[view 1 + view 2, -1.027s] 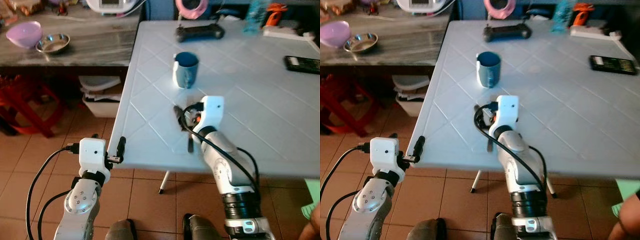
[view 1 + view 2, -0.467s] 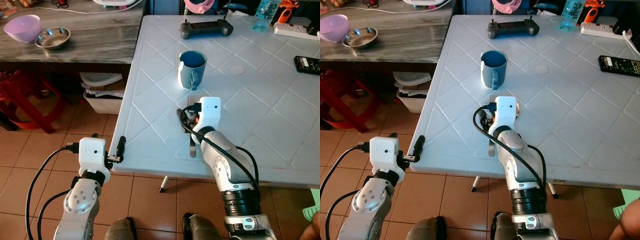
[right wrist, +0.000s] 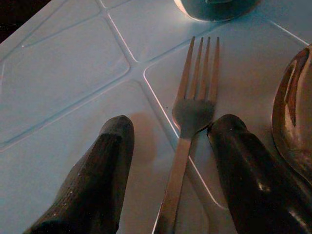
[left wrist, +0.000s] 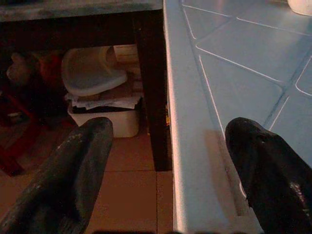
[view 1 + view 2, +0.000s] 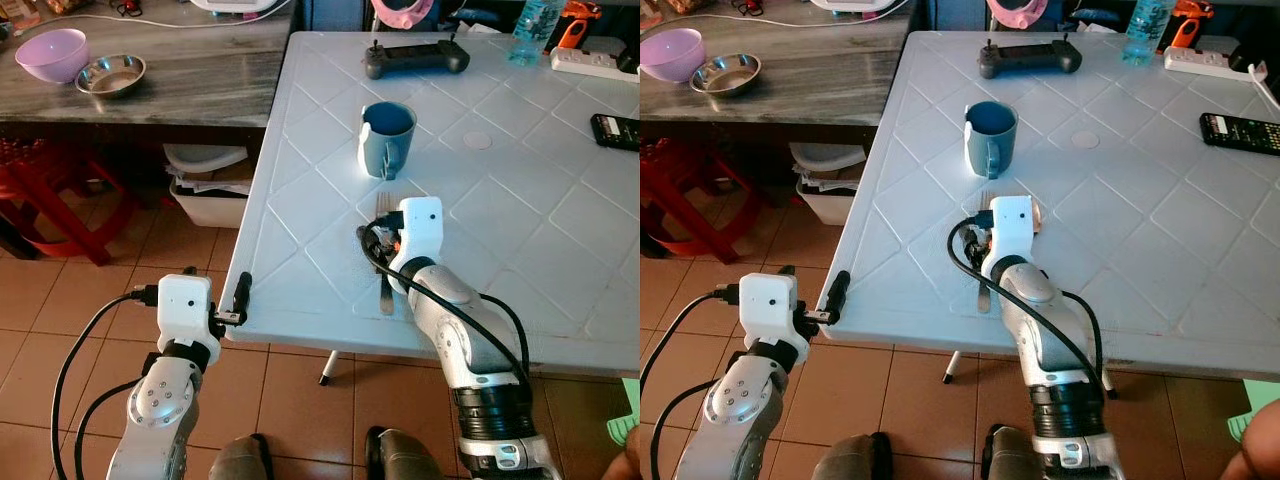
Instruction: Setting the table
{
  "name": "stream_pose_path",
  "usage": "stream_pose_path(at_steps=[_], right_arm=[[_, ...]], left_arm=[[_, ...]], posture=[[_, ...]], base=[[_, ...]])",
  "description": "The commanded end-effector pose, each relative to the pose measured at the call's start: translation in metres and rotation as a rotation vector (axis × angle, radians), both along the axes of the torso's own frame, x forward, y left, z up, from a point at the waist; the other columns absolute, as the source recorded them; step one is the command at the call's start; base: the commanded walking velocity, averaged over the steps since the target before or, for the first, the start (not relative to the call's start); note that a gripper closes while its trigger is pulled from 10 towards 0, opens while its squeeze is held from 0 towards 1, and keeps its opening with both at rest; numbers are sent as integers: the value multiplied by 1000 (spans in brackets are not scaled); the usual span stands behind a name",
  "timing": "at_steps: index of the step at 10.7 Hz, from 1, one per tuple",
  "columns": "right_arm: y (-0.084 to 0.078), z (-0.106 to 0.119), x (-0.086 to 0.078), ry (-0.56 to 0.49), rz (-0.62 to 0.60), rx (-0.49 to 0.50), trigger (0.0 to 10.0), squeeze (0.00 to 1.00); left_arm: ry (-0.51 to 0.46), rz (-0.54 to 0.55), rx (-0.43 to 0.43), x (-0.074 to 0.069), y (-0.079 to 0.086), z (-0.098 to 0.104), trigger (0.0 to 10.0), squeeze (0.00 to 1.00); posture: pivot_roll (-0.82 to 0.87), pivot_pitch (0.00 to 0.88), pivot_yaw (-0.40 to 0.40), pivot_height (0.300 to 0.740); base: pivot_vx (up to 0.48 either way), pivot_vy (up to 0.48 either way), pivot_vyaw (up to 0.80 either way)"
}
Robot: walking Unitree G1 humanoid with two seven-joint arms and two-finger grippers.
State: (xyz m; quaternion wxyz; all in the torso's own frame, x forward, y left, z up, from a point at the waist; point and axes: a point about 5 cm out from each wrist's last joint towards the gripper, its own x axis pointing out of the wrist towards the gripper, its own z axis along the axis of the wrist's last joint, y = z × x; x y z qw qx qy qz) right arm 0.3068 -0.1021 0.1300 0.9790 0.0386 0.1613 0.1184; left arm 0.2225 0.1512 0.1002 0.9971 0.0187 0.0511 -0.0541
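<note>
Here the right gripper (image 3: pixel 165 161) hangs low over the white plastic tabletop (image 5: pixel 520 200), its two black fingers (image 3: pixel 97 175) spread apart with the slim silver metal fork (image 3: pixel 187 141) lying flat between them. The fork's handle runs close beside one finger, but nothing is pinched, so the gripper holds nothing. In my judgement this is either the start of a pick or the end of a placement; the pictures alone do not settle which.

The fork rests near the tabletop's near edge, tines pointing far, toward the blue-grey ceramic mug (image 5: pixel 386 137) that stands just beyond it. Just right of the fork lies the bowl of a shiny metal spoon (image 3: pixel 292 117). Fork and spoon side by side below a mug read as a place setting taking shape.

The tabletop is moulded with a raised diamond grid, smooth and faintly glossy, so thin flat cutlery should slide easily and be awkward to lift off it. The fork is polished, with four straight tines and a narrow neck.

The left gripper (image 4: pixel 168 161) idles off the tabletop's near-left corner, fingers wide apart and empty, above the terracotta floor tiles (image 5: pixel 60 320).
</note>
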Motion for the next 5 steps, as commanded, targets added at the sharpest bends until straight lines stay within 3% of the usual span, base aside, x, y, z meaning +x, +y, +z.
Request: stream_pose_path(at_steps=[1,2,3,4,5], right_arm=[[4,-27,-11,158,27,-10,10000,0],[4,-33,-15,196,32,-14,10000,0],[0,-46,-22,262,28,-11,4510,0],[-2,-52,-26,298,32,-1,0,0],[-5,-58,-28,325,26,2,0,0]], left_arm=[[10,-3,6,-1,3,0,10000,0],[14,-11,5,-1,3,0,10000,0],[16,-21,1,0,2,-1,10000,0],[20,-28,-2,0,2,-1,10000,0],[23,-33,-5,-1,1,-2,10000,0]], posture=[[37,150,49,740],[36,147,48,740],[37,146,47,740],[37,145,47,740],[36,145,46,740]], base=[[0,0,0],[0,0,0],[0,0,0],[0,0,0],[0,0,0]])
